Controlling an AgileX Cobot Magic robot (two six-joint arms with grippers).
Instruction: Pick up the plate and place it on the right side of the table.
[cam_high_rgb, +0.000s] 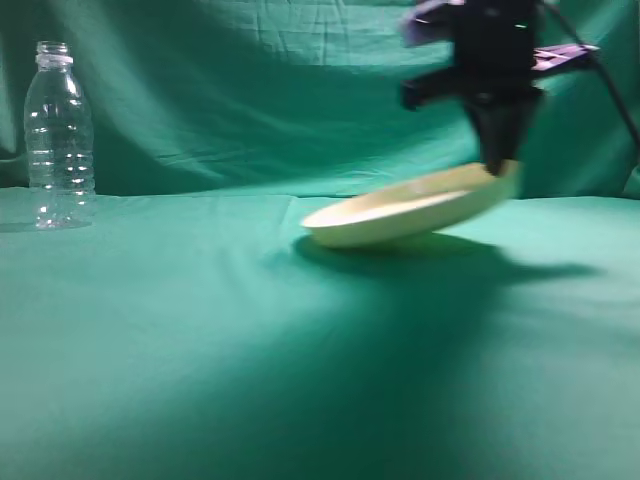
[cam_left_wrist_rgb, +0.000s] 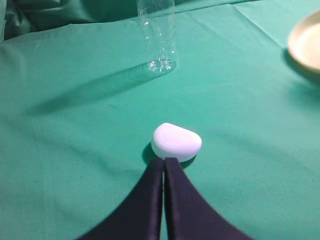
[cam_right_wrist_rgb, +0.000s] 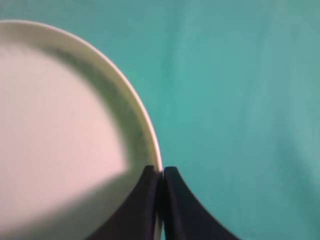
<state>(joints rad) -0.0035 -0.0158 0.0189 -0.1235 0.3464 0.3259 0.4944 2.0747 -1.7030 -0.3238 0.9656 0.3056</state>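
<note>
The cream-yellow plate (cam_high_rgb: 405, 210) hangs tilted above the green table (cam_high_rgb: 200, 340), its right edge raised and its left edge low, near the cloth. My right gripper (cam_high_rgb: 500, 168) is shut on the plate's right rim. In the right wrist view the plate (cam_right_wrist_rgb: 60, 125) fills the left side and the rim sits pinched between my right gripper's (cam_right_wrist_rgb: 161, 172) jaws. My left gripper (cam_left_wrist_rgb: 164, 162) is shut and empty, low over the cloth, right in front of a small white cap-like object (cam_left_wrist_rgb: 176, 141). The plate's edge (cam_left_wrist_rgb: 307, 42) shows at the far right of the left wrist view.
A clear plastic bottle (cam_high_rgb: 58, 135) stands upright at the far left of the table, also in the left wrist view (cam_left_wrist_rgb: 158, 35). Green cloth backdrop hangs behind. A dark cable (cam_high_rgb: 605, 75) runs down from the right arm.
</note>
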